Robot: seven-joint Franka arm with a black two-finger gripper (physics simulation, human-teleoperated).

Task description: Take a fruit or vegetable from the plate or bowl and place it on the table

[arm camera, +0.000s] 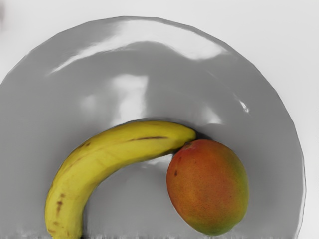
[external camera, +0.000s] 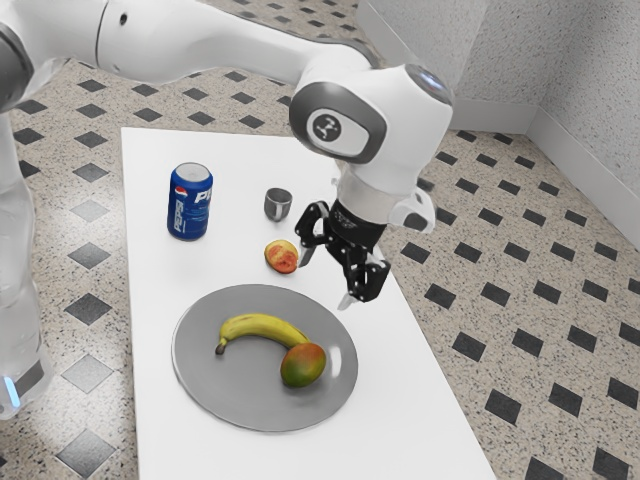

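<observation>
At the exterior view's left, the Pepsi can (external camera: 190, 202) stands upright on the counter (external camera: 153, 285), beyond the plate (external camera: 235, 392). The banana (external camera: 262, 326) lies on the plate, so it is not picked up at this moment. A small cup (external camera: 278, 204) stands farther beyond the plate, and a peach (external camera: 282, 257) lies on the counter between this cup and the plate's far rim; I cannot tell if it belongs to the work. The mango (external camera: 303, 366) also rests on the plate, toward its right part, just at the end of the banana. The end effector (external camera: 327, 278) is above the plate's far right side, released, its fingers apart and with nothing between them. I judge that the task is at the approach: grasping one fruit, lifting it, carrying it out over the rim and setting it down all remain to do.

About the materials, again from left to right: the can is a blue printed cylinder with a metallic top. The banana is curved, yellow and smooth, with brown marks. The plate is round, grey and glossy, with bright reflections. The cup is grey and looks metallic. The peach is roundish, mottled red and yellow. The mango is a plump oval, orange-red turning to green.
</observation>
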